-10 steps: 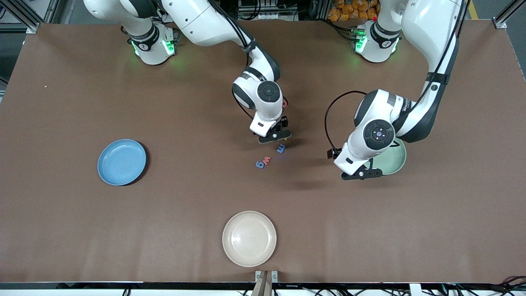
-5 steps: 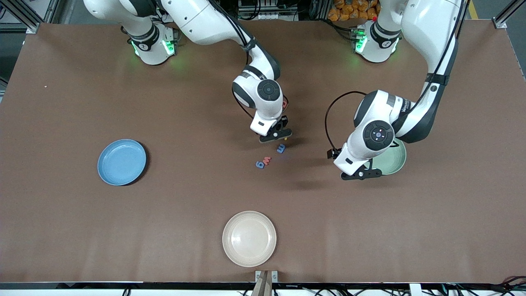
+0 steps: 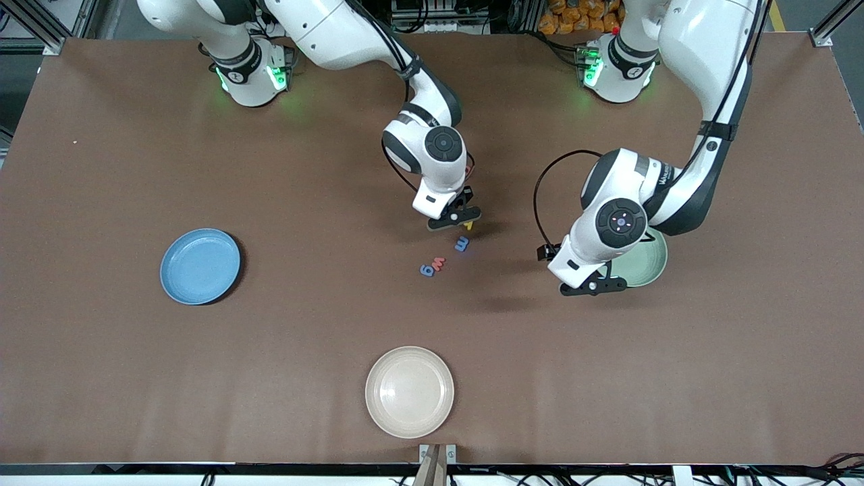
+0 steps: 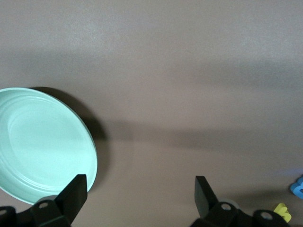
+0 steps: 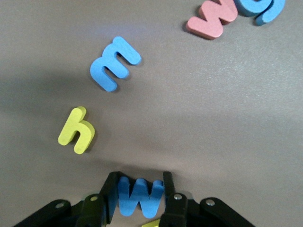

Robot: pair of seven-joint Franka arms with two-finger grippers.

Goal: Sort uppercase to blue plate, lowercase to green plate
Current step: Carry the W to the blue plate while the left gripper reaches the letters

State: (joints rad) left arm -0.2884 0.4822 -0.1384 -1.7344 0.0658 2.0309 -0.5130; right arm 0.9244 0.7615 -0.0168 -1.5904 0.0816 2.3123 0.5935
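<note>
Matt foam letters — matt brown table

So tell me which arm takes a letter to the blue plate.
Right. The right gripper has the blue W between its jaws, and the blue plate lies toward that arm's end. The left gripper hangs open by the green plate.

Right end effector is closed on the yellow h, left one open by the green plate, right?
No: the right wrist view shows the right end effector closed on the blue W; the yellow h lies loose on the table. The left end effector is open by the green plate.
</note>
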